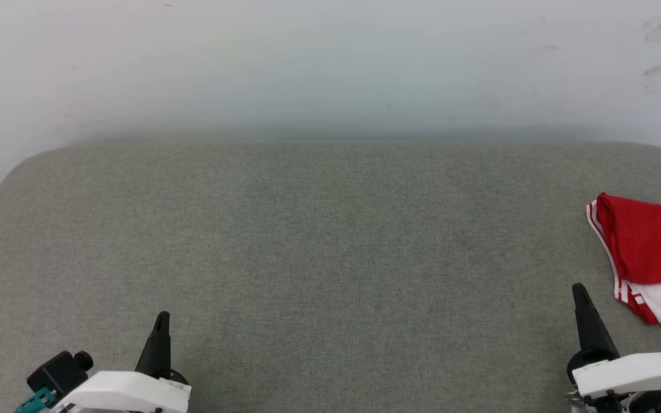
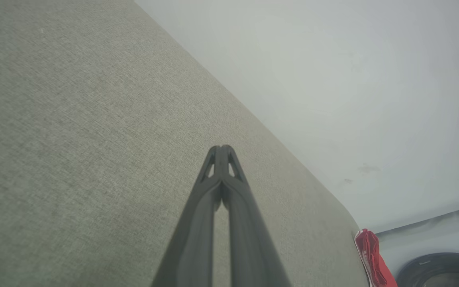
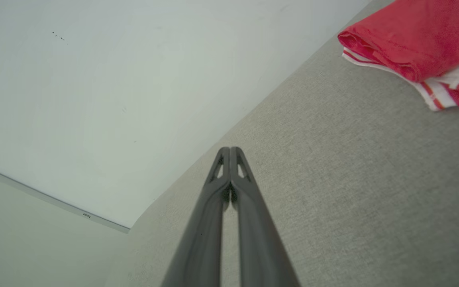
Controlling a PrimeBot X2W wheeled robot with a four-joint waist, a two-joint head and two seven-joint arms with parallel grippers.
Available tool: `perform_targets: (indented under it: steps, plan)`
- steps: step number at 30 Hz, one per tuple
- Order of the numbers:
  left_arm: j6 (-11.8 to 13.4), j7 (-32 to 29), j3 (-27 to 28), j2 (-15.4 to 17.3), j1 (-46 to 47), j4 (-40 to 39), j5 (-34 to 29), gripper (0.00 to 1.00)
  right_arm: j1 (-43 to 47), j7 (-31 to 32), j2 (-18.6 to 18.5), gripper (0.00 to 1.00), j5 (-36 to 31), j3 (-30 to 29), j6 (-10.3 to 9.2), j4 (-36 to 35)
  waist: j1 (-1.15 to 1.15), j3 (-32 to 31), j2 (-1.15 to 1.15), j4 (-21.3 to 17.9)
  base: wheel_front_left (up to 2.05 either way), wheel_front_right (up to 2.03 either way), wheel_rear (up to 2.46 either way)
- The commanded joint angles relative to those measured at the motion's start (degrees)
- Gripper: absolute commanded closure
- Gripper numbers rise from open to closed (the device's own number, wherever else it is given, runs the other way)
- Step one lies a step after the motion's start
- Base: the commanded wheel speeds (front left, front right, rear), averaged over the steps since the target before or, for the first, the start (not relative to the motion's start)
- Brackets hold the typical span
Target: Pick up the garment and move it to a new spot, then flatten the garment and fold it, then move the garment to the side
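**Garment (image 1: 649, 246) folded at the worktop's (image 1: 330, 241) right edge**

The red jersey lies in a compact bundle, with a white sleeve and striped trim showing at its near end. The left gripper (image 1: 161, 321) and right gripper (image 1: 580, 292) are raised at the near edge, fingers clenched on nothing. I'd judge the move-aside step done. Any tidying would need the right gripper, just beside the bundle, to open first. Count: one garment, two grippers.
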State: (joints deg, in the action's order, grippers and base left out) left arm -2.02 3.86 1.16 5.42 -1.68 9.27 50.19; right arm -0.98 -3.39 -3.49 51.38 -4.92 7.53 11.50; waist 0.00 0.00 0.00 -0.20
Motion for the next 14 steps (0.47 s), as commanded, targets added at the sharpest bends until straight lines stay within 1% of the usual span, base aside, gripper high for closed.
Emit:
perform_targets:
  steps: [1,14]
  plan:
    - [-0.3,-0.3,0.5,0.2,1.7,-0.4,1.4,1.0,-1.4,0.4,0.1,1.0,1.4,-0.1,-0.02,-0.3,0.0,0.0,0.0,0.0,0.0,0.0,0.0]
    - [-1.5,-2.5,1.5,-0.4,3.1,0.8,10.6,1.0,-2.3,2.5,0.2,1.0,10.2,-0.5,-0.03,0.3,0.0,0.0,0.0,0.0,0.0,0.0,0.0]
